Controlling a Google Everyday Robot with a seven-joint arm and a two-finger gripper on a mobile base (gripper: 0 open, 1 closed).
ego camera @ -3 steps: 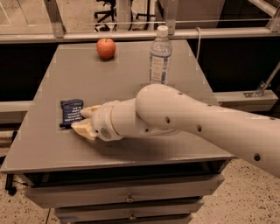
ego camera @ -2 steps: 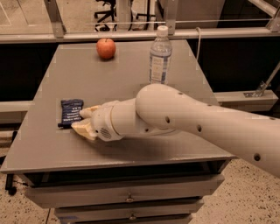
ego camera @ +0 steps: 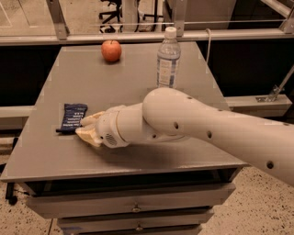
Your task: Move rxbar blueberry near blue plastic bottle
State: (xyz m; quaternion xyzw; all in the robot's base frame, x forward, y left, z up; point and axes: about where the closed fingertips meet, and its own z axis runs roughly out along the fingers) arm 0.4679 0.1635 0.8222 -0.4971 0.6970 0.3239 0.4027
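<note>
The gripper point(ego camera: 88, 129) sits low over the grey table point(ego camera: 183, 158) at about 8 o'clock, its tip against the right edge of the snack bar point(ego camera: 72, 117) – whether it is open or closed cannot be told. The dark blue bar lies flat near the left edge. The water bottle point(ego camera: 168, 58) stands upright at 1 o'clock – well apart from the bar. An apple point(ego camera: 111, 50) rests at 11 o'clock.

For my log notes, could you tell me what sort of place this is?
Likely an office or lab: a grey drawer cabinet, office chairs behind, speckled floor. The gripper is at the rxbar blueberry.
</note>
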